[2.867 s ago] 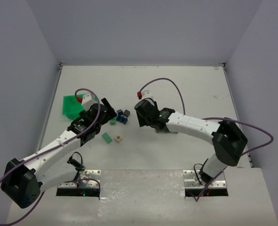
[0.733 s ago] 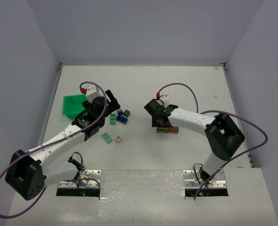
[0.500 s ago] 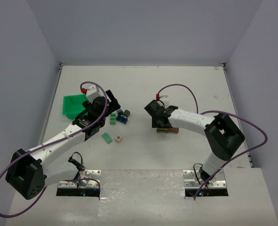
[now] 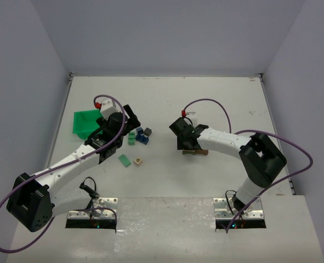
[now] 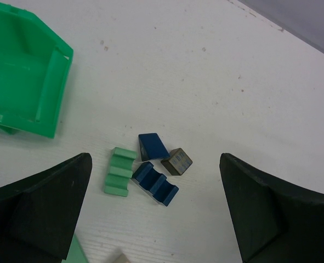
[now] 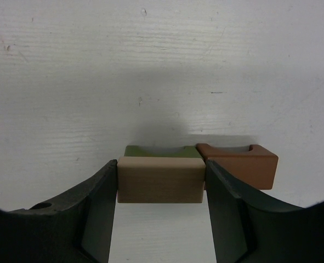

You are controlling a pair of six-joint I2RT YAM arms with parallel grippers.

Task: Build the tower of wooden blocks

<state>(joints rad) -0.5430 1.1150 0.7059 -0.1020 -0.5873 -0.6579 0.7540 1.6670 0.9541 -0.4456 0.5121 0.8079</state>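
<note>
The wood block tower point(image 4: 194, 152) is a low cluster here. In the right wrist view an olive block point(image 6: 162, 150) and a brown notched block point(image 6: 241, 164) lie side by side on the table. A tan block point(image 6: 160, 181) sits on top of the olive one, and my right gripper point(image 6: 160, 176) is shut on it, fingers pressed on both ends. My left gripper point(image 5: 156, 219) hangs open above loose blocks: a green stepped block point(image 5: 119, 171), a blue stepped block point(image 5: 155, 183), a blue wedge point(image 5: 153, 146) and a grey cube point(image 5: 177, 161).
A green plastic bin point(image 4: 85, 123) lies left of the left gripper point(image 4: 130, 118). A flat green block point(image 4: 124, 160) and a small tan cube point(image 4: 138, 162) rest nearer the arm bases. Grey walls enclose the table's back and sides.
Over the last three seconds the right gripper came down and right onto the brown blocks, and the left gripper shifted slightly back. In the last half second nothing visibly moved.
</note>
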